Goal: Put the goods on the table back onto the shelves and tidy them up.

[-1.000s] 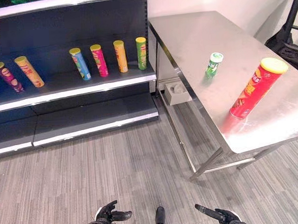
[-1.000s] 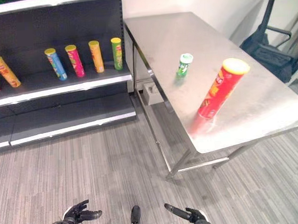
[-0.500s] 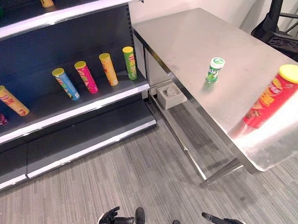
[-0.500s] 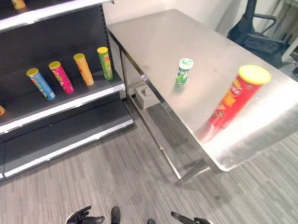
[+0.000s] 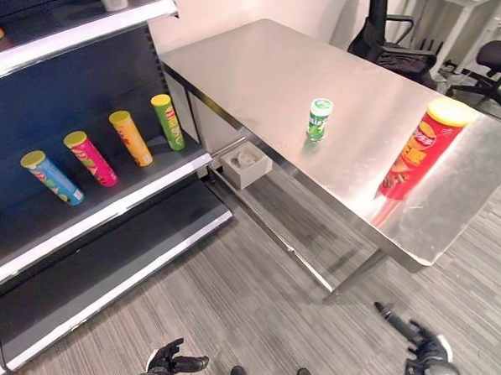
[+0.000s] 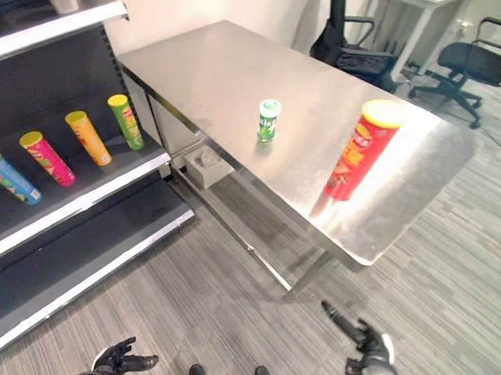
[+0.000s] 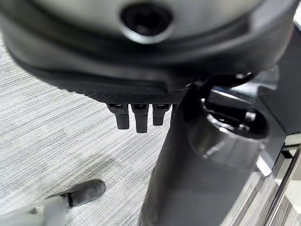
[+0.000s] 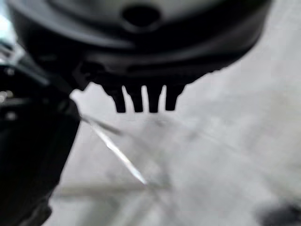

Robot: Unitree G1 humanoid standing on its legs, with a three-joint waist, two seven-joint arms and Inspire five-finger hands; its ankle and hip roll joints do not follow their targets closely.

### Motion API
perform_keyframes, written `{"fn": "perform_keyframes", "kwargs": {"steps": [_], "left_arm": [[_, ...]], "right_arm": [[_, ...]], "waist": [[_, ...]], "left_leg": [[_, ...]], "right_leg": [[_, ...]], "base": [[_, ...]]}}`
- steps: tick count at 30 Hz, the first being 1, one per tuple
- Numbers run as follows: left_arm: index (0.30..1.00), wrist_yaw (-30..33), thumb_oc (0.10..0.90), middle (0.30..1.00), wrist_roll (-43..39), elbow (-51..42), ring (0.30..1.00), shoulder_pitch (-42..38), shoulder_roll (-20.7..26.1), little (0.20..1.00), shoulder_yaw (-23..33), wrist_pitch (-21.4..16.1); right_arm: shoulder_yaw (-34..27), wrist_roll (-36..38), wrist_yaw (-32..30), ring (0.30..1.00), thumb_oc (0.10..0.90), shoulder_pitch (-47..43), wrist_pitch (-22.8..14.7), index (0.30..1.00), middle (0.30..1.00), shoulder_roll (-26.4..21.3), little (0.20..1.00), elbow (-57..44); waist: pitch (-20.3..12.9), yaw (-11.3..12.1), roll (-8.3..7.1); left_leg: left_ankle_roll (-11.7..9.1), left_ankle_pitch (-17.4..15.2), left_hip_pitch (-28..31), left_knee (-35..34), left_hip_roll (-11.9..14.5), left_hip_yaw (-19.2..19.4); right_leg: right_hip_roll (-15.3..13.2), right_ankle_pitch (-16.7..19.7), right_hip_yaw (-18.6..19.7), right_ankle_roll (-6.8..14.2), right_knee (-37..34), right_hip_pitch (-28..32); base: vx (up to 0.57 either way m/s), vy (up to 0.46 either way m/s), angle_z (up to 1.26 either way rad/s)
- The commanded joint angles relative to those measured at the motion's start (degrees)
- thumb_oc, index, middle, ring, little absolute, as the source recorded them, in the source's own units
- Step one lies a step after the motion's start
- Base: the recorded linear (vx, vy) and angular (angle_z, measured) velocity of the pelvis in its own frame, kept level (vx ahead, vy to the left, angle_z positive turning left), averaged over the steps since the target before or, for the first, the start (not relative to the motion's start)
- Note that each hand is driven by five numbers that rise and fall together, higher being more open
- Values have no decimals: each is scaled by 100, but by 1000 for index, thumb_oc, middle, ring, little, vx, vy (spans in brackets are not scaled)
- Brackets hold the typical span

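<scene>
red can [image 5: 418, 149] at 3 o'clock, green can [image 5: 318, 119] at 1, upright on bench [image 5: 252, 65] | left hand [image 5: 163, 371], right hand [image 5: 420, 351] low; fingers straight, empty

Bright glare on table [image 5: 453, 202] (right wrist view blurred).

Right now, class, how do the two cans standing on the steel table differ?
The red can is tall with a yellow lid; the green can is short with a white and green lid. The red can stands near the table's front edge; the green can stands nearer the middle. Both are upright cylinders.
</scene>
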Motion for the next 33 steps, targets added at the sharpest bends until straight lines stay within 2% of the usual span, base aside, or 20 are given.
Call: {"fn": "perform_keyframes", "kwargs": {"steps": [1, 3, 6, 9, 10, 13, 20, 24, 29, 33], "left_arm": [[900, -5, 800, 900, 296, -61, 900, -96, 136, 900, 89, -215], [900, -7, 800, 900, 296, -103, 900, -105, 169, 900, 140, -215], [900, -23, 800, 900, 191, -244, 900, -75, 192, 900, 162, -227], [900, -86, 800, 900, 81, -230, 900, -26, 212, 900, 230, -224], [900, -148, 800, 900, 126, -228, 900, 55, 228, 900, 267, -232], [900, -258, 800, 900, 244, -111, 900, 187, 137, 900, 209, -230], [900, -386, 800, 900, 413, -227, 900, 282, 24, 900, -64, -254], [900, -398, 800, 900, 467, -249, 900, 320, 54, 900, -106, -276], [900, -388, 800, 900, 552, -119, 900, 425, 94, 900, -116, -287], [900, -366, 800, 900, 788, -12, 900, 520, 104, 900, -169, -313]], "right_arm": [[-296, -242, -440, 900, 800, -351, -662, 900, 900, -707, 900, -333], [-594, -30, -452, 900, 800, -363, -744, 900, 900, -784, 900, -698], [-984, 640, -334, 900, 800, -494, -976, 900, 900, -932, 900, -805], [-1152, 1234, -37, 900, 800, -636, -1189, 900, 900, -1218, 900, -1058], [-1209, 1466, 178, 900, 800, -664, -1259, 900, 900, -1442, 900, -1281], [-1303, 1834, 463, 900, 800, -743, -1406, 900, 900, -1788, 900, -1849], [-1178, 1722, 699, 900, 800, -1042, -1447, 900, 900, -2423, 900, -2578], [-1100, 1762, 771, 900, 800, -1250, -1496, 900, 900, -2671, 900, -2586], [-1083, 2111, 827, 900, 800, -1652, -1677, 900, 900, -2715, 900, -2739], [-750, 1691, 843, 900, 800, -1963, -1668, 900, 900, -2896, 900, -2877]], "waist": [[99, 89, 31], [100, 72, 4], [42, 86, -54], [-53, 146, -200], [-170, 213, -291], [-422, 306, -383], [-615, 370, -342], [-656, 409, -336], [-721, 470, -316], [-742, 547, -303]], "left_leg": [[-204, -457, 146, 80, 177, -119], [-227, -511, 218, 58, 198, -49], [-284, -571, 222, 66, 218, -104], [-358, -615, 228, 128, 226, -151], [-411, -609, 231, 138, 234, -153], [-567, -587, 295, 98, 391, -180], [-732, -522, 361, 26, 622, -241], [-779, -498, 356, 26, 684, -259], [-810, -505, 377, 26, 712, -308], [-813, -514, 415, 26, 706, -330]], "right_leg": [[-506, 125, -660, 559, 1181, -771], [-669, 149, -812, 563, 1073, -830], [-844, 358, -987, 564, 424, -749], [-856, 543, -897, 633, -119, -656], [-845, 646, -954, 668, -381, -481], [-744, 656, -1120, 670, -747, -118], [-549, 414, -1258, 554, -796, 79], [-487, 337, -1281, 513, -796, 150], [-455, 252, -1310, 470, -796, 253], [-474, 243, -1364, 468, -796, 325]], "base": [[-24, 68, -85], [26, 20, -49], [52, -91, -13], [89, -148, -5], [148, -199, 15], [134, -181, 30], [59, -106, 10], [21, -47, 7], [28, -29, 15], [22, -8, 7]]}}
